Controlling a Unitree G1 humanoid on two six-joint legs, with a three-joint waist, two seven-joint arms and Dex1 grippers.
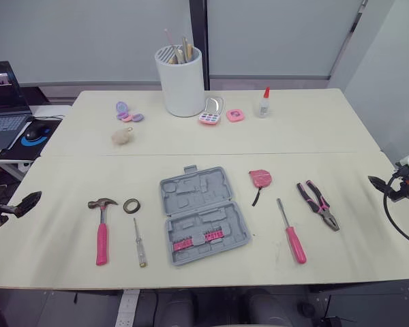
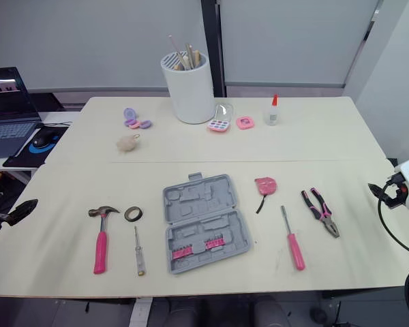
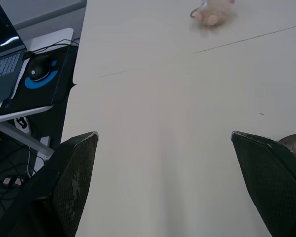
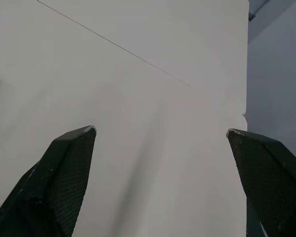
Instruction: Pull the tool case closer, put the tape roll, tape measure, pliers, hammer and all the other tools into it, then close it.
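Tool case (image 1: 203, 214) lies open mid-worktop (image 1: 313, 136), its two halves running away from me, long axis slightly skewed. My left claw (image 1: 26, 202) hangs at the left edge and my right claw (image 1: 380, 183) at the right edge, both spread wide, holding nothing. Case sits inward of both, well apart, about equally far. Either arm could reach it; I'd pull by the near half.

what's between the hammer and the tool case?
Left eye view: the tape roll and, nearer the robot, a slim screwdriver, both lying apart from the hammer and the tool case.
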